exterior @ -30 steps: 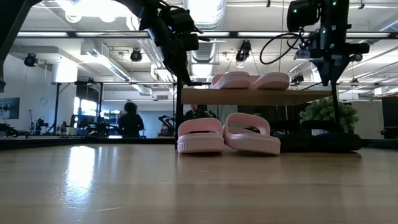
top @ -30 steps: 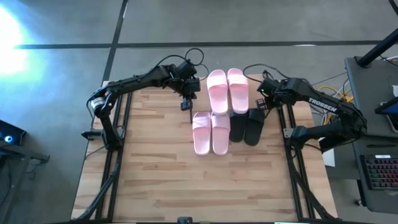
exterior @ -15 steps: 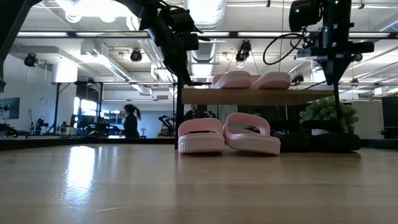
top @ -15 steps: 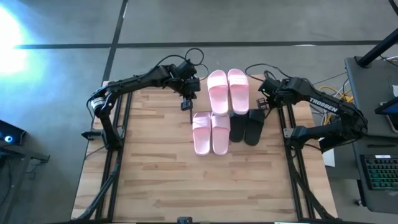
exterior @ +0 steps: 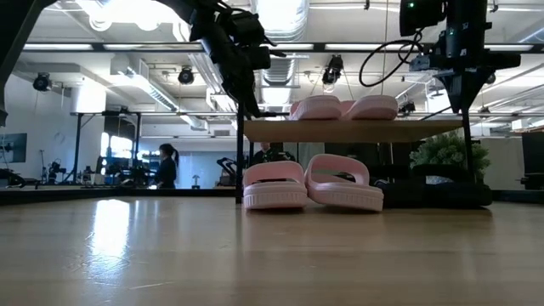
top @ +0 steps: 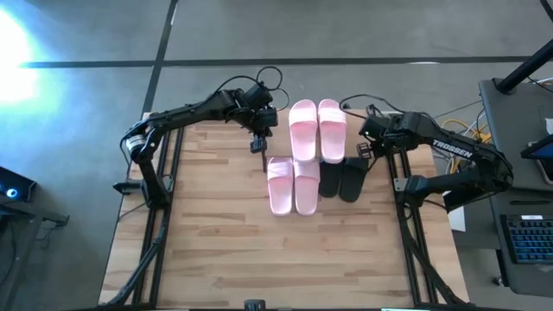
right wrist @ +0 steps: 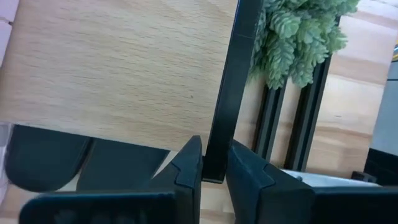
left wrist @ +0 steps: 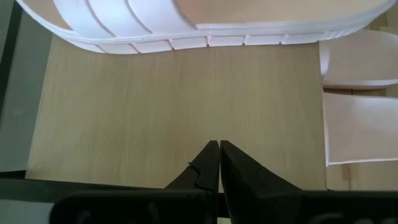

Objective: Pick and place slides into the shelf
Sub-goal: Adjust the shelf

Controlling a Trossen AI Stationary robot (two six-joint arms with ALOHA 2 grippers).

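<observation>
The shelf stands at the table's far middle, with two pink slides lying side by side on its light-wood board. Under and in front of it two more pink slides and two black slides rest on the table. My left gripper is shut and stands at the board's left end. My right gripper is at the shelf's right end, shut on its black metal bar. My left gripper's shut fingertips stand slanting down over the board's left end; I cannot tell whether they touch it. My right gripper pinches the black metal bar along the board's right end between its two fingers. The fingers come from above, pointing down, and the shelf stands on the table.
A green plant stands just beyond the shelf's right end. The near half of the wooden tabletop lies bare. A person walks far back in the room. A desk with a keyboard stands off the table's right side.
My right gripper has moved a little toward the table's near edge. The shelf's right end has shifted slightly with it, the two pink slides on top staying in place on the board.
</observation>
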